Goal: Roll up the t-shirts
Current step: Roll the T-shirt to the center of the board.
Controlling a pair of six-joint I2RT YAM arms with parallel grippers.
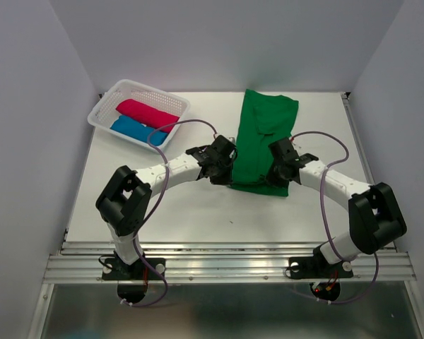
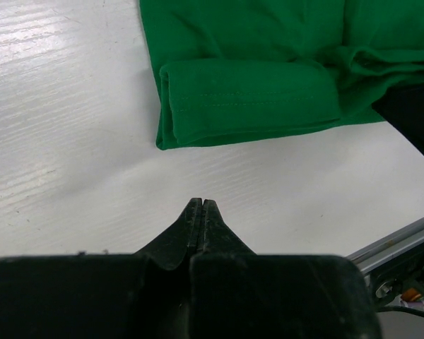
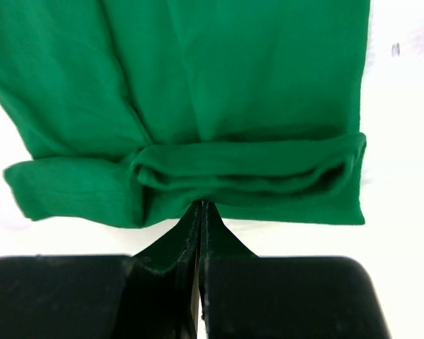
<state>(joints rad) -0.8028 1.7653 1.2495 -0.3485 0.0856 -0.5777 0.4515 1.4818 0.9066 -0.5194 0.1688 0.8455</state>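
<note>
Both arms reach inward from the near edge of the bench (image 1: 184,205), elbows bowed outward. The left claw (image 2: 201,205) is closed on nothing, just short of the near left corner of the green t-shirt (image 1: 263,134). The right claw (image 3: 200,206) is closed too, tips against the shirt's partly rolled near hem, perhaps nipping cloth. Far left, the crimson t-shirt (image 1: 147,114) and blue t-shirt (image 1: 136,130) lie rolled in the white basket (image 1: 177,103).

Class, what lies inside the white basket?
A rolled crimson-pink t-shirt and a rolled blue t-shirt lie side by side in the basket. Its floor beneath them is covered.
</note>
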